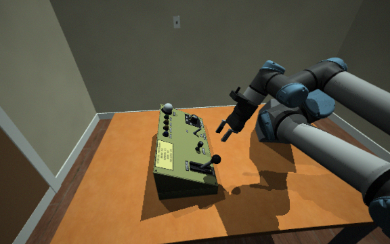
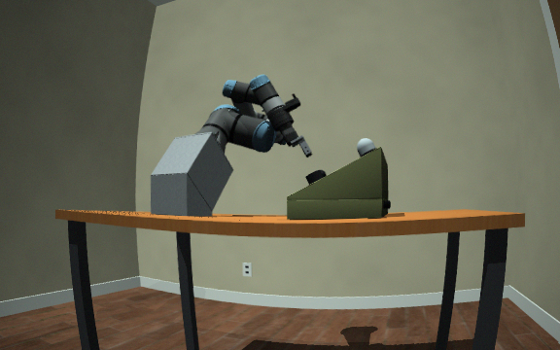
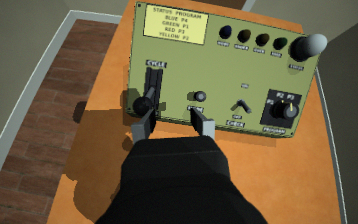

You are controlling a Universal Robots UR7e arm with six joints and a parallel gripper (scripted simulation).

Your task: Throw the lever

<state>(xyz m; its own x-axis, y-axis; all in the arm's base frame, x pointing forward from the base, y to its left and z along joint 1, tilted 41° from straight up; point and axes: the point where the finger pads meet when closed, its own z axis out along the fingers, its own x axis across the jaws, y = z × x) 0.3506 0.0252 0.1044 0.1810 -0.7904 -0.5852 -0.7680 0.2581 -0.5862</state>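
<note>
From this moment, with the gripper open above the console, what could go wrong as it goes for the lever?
1. The lever sits at the slot end far from the CYCLE label; a hard shove along the slot might slide or tip the loose console.
2. The open gripper spans wide, one finger near the small button; descending so could press it.

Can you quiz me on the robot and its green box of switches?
1. True or false: the hand is shut on the lever's black knob.
2. Which word is printed at the far end of the lever's slot? A) CYCLE B) PROGRAM C) STATUS
3. How many round lamps sit in a row on the console?

Key: 1. False: it hangs open above the console, touching nothing. 2. A. 3. Four.
</note>
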